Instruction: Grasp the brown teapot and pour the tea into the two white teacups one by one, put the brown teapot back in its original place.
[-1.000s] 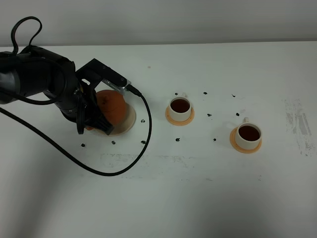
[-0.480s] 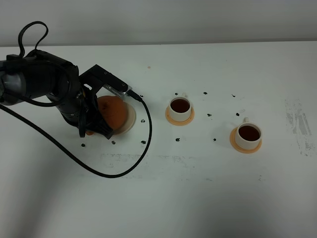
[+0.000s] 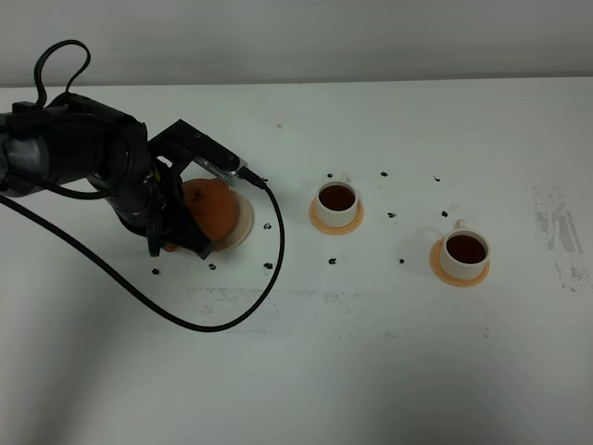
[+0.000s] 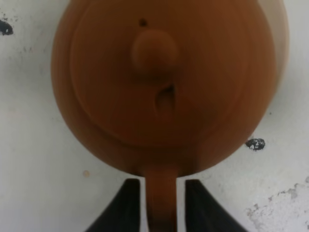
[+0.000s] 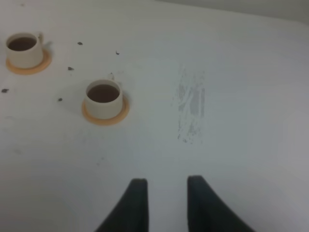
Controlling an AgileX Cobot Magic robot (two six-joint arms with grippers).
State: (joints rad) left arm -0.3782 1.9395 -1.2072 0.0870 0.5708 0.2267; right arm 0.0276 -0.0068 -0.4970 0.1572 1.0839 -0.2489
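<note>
The brown teapot [image 3: 213, 206] rests upright on the cream saucer [image 3: 244, 222] at the left; in the left wrist view the teapot [image 4: 164, 77] fills the frame. My left gripper [image 3: 183, 236] [image 4: 161, 186] straddles its loop handle, with thin white gaps on both sides of the handle, so it is open. The two white teacups [image 3: 337, 197] [image 3: 465, 250] stand on orange coasters, each holding dark tea. The right wrist view shows both cups [image 5: 21, 48] [image 5: 103, 98] and my right gripper [image 5: 166, 186], open and empty above bare table.
A black cable [image 3: 269, 269] loops from the left arm over the table in front of the saucer. Small black marks dot the white table around saucer and cups. A grey scuff [image 3: 556, 232] lies at the right.
A second ago the teapot was held slightly higher over the saucer; it has since come down a little and settled. Nothing has moved in the last half second.
</note>
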